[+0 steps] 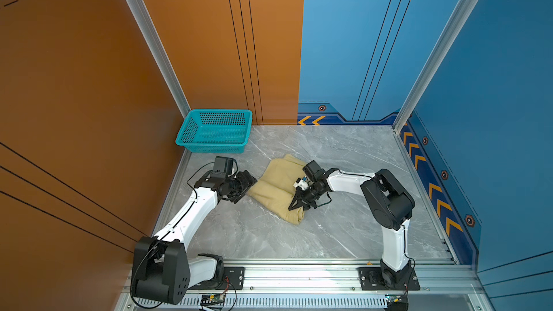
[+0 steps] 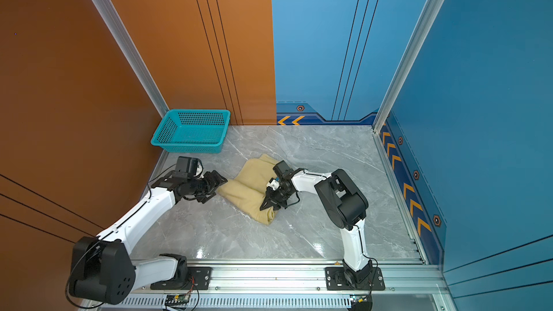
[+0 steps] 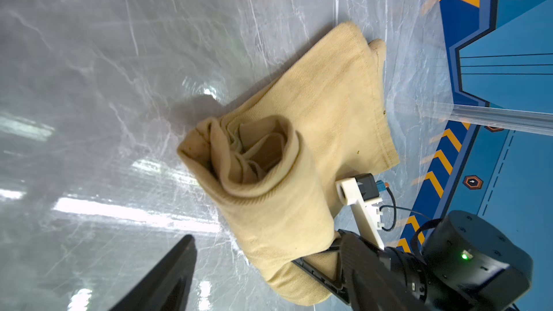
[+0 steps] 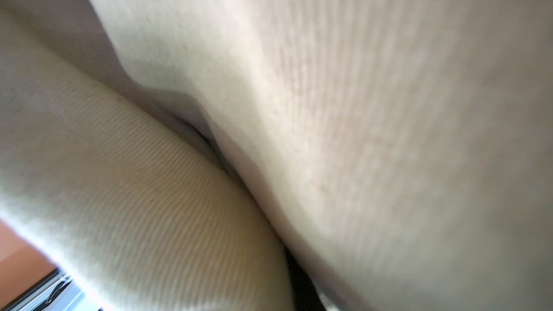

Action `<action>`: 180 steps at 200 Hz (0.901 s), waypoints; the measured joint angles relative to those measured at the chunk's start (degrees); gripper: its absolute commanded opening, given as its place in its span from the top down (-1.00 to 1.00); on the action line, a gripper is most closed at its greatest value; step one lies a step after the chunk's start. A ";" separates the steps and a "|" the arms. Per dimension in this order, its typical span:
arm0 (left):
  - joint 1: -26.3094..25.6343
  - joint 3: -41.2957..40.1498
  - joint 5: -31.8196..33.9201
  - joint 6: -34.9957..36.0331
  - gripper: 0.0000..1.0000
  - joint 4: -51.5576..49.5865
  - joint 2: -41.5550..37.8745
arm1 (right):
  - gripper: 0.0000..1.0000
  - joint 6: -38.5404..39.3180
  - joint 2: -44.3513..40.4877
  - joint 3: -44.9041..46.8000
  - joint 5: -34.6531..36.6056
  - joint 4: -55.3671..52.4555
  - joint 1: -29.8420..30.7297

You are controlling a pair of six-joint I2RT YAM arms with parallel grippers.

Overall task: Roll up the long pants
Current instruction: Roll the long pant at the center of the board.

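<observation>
Top view, long pants (image 1: pixel 276 186), seemingly in right hand (image 1: pixel 294 207)

White links (image 1: pixel 191 216), black joints (image 1: pixel 161 267), green light (image 3: pixel 464 255)

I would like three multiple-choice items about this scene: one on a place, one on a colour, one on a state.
1. Where does the teal basket stand?
A. in the far left corner of the table
B. in the middle
C. beside the right arm's base

2. What colour are the long pants?
A. black
B. khaki-tan
C. blue

3. How is the right gripper?
A. open above the basket
B. open over bare marble
C. shut on the long pants

Answers: 1 A, both top views show it in that corner; 2 B, the cloth is tan in both top views; 3 C, its jaws pinch the roll's near end.
</observation>
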State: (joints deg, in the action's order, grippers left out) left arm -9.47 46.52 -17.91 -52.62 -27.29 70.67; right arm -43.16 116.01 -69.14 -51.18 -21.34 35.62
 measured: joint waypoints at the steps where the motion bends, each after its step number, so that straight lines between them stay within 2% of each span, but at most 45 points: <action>1: -0.11 -0.13 0.00 -0.07 -0.62 0.02 -0.07 | 0.66 0.00 0.04 0.00 -0.09 0.04 -0.02; 45: -4.24 -8.50 4.04 -4.07 -0.64 4.70 -2.78 | 0.65 -0.33 2.99 -1.40 -4.22 3.50 -0.59; 73: -6.16 -11.93 5.73 -5.77 -0.68 9.77 -2.25 | 0.58 -0.33 4.87 -2.84 -6.08 5.60 -0.81; 104: -6.40 -15.19 6.43 -7.30 -0.70 19.61 0.44 | 0.55 -0.33 5.40 -2.93 -7.39 6.54 -1.14; 106: -6.40 -15.32 6.43 -7.41 -0.78 20.13 0.68 | 0.55 -0.33 5.40 -2.93 -7.41 6.56 -1.14; 110: -6.40 -15.50 6.43 -7.41 -0.80 21.05 1.29 | 0.56 -0.31 5.42 -2.93 -7.58 6.60 -1.16; 143: -6.43 -15.85 6.27 -8.33 -0.80 29.73 7.19 | 0.53 -0.17 5.79 -3.04 -8.61 6.97 -1.46; 180: -6.40 -19.28 5.38 -10.69 -0.81 41.72 9.14 | 0.52 0.17 6.60 -4.00 -9.88 6.67 -1.68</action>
State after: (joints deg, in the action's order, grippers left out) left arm -15.88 27.24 -12.53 -63.31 14.44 79.81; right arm -42.98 122.61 -73.14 -61.06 -14.68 33.93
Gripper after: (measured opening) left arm 0.904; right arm 0.239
